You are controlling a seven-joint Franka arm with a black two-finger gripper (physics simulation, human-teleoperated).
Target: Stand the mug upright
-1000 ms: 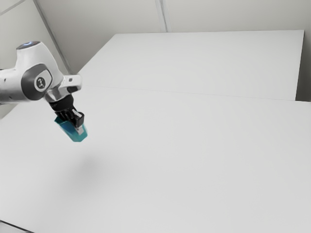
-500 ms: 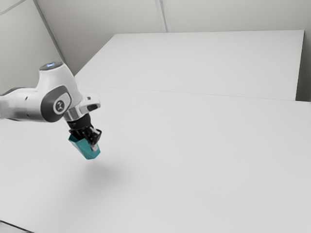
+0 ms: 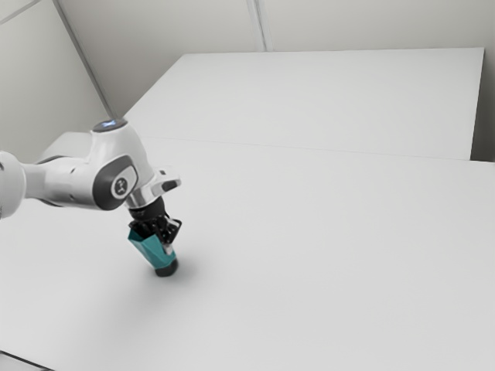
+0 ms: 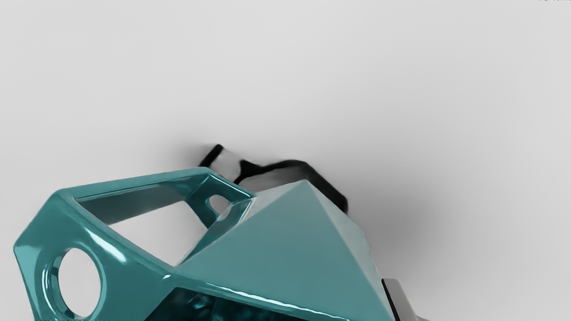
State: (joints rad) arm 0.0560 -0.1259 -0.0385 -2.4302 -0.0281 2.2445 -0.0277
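Observation:
My gripper (image 3: 164, 238) holds the teal faceted mug (image 3: 149, 248) in the exterior view, low over the table. The mug leans, its mouth up toward the exterior view's left and its base down toward the right, right by a dark patch on the table; whether it touches there I cannot tell. In the wrist view the gripper (image 4: 285, 312) has one grey fingertip (image 4: 401, 301) against the wall of the mug (image 4: 285, 249); the other finger is hidden by the mug. The angular handle (image 4: 120, 283), with round holes, juts away from the body.
The white table (image 3: 325, 255) spreads around the mug. A large pale panel (image 3: 317, 100) stands beyond it in the exterior view. Dark, blurred shapes lie on the surface just past the mug in the wrist view.
My arm has moved down and toward the exterior view's right, carrying the mug closer to the table. The mug is still tilted, and a dark patch now shows at its base.

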